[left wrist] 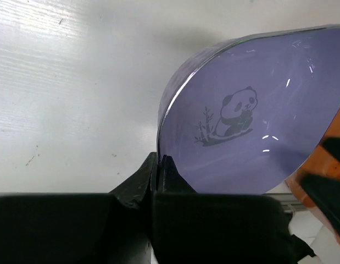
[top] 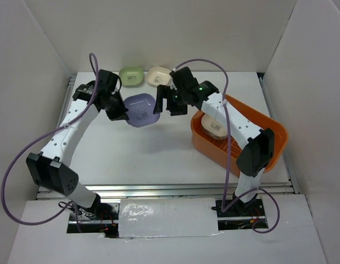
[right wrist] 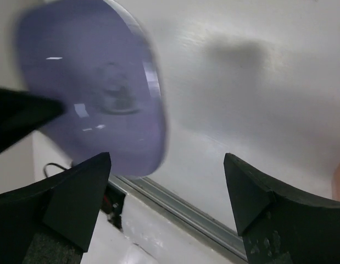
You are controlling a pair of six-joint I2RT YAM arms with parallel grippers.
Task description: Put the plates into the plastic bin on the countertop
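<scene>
Above the white countertop (top: 131,159), the left claw (top: 121,114) pinches the purple plate (top: 140,110) by its rim. The right claw (top: 166,104) stands spread at the plate's opposite edge (a handover, likely). It should close squarely before the left lets go. The plastic bin (top: 271,137) lies to the right of it.

Left claw (left wrist: 159,166) clamped shut, right claw (right wrist: 167,165) spread wide.
</scene>
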